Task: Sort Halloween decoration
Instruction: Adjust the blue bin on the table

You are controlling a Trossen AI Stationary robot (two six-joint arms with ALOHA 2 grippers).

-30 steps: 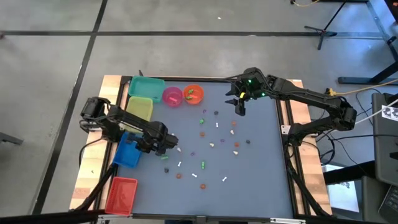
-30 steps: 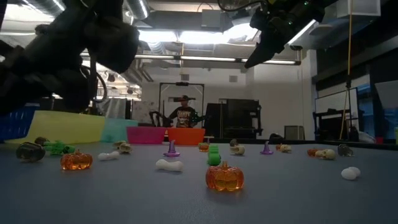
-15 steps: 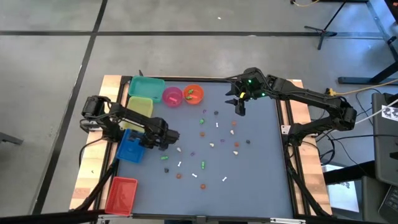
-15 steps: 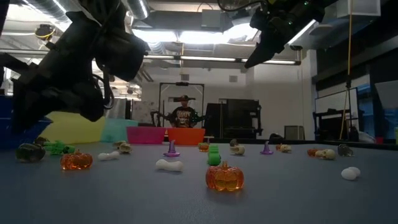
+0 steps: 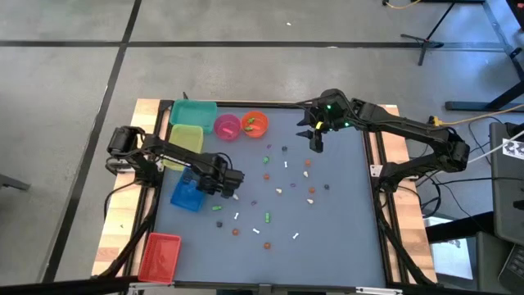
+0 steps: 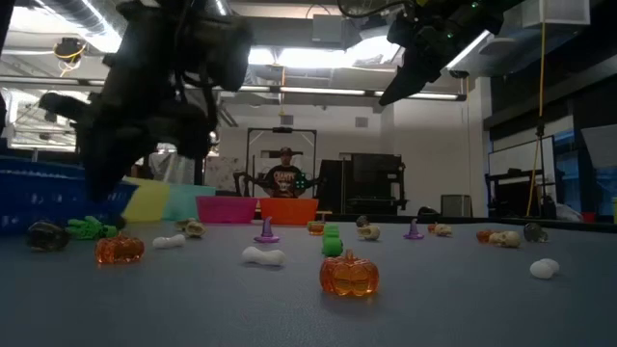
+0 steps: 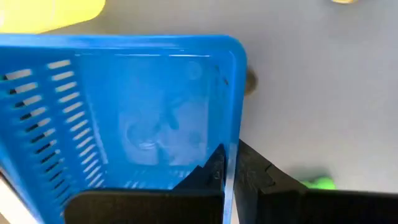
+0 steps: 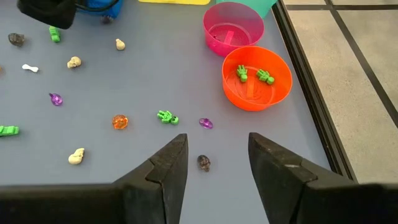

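High view: left pincer (image 5: 230, 182) clamped on blue bin (image 5: 188, 193) rim, at 9 o'clock of the trinkets (image 5: 282, 190) scattered mid-worktop (image 5: 344, 238); right pincer (image 5: 316, 141) hovers apart at 1 o'clock.

Low view: bin hangs tilted at the far left; thin-rim grip could slip.

Left wrist view: fingers pinch the bin wall (image 7: 233, 124); setting down may trap a trinket.

Right wrist view: orange bowl (image 8: 257, 78) holds two green pieces; a sweep could scatter the rest.
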